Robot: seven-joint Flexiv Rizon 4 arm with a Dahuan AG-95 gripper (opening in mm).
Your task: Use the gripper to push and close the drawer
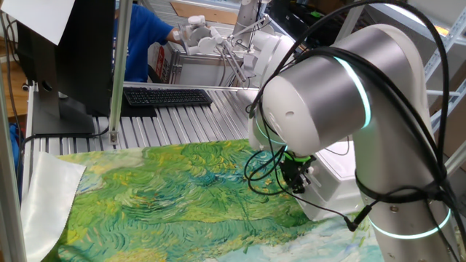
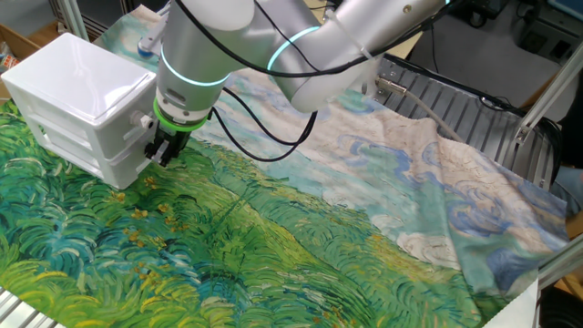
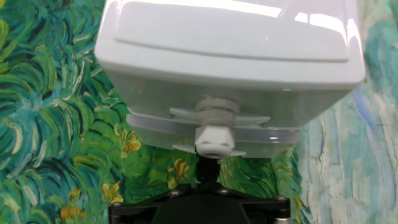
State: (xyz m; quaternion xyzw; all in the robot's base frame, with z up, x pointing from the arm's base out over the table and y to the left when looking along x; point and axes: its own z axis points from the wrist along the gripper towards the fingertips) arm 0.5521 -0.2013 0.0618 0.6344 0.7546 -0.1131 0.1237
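One fixed view: the large silver-white arm [image 1: 328,94] fills the right half of the frame, and below its elbow the black pincer [image 1: 295,177] hangs just in front of the white box [image 1: 336,178], most of which is hidden behind the arm; the box stands on a green and yellow painted cloth [image 1: 167,196] that covers the surface [image 1: 182,116], with a black keyboard [image 1: 166,96] farther back. The other fixed view: the box [image 2: 77,91] sits at the left on the cloth [image 2: 273,255], its front facing right; the pincer [image 2: 164,148], below a green ring [image 2: 178,117], is at the lower part of that front, level with the drawer [image 2: 109,159], which appears nearly flush with the box; whether they touch cannot be told. Hand view: the camera looks at the box front [image 3: 230,56] from close range; one knob appears, looking white here, and it stands just above the dark pincer base [image 3: 199,208]. The fingers are shut together, so the pincer is clenched.
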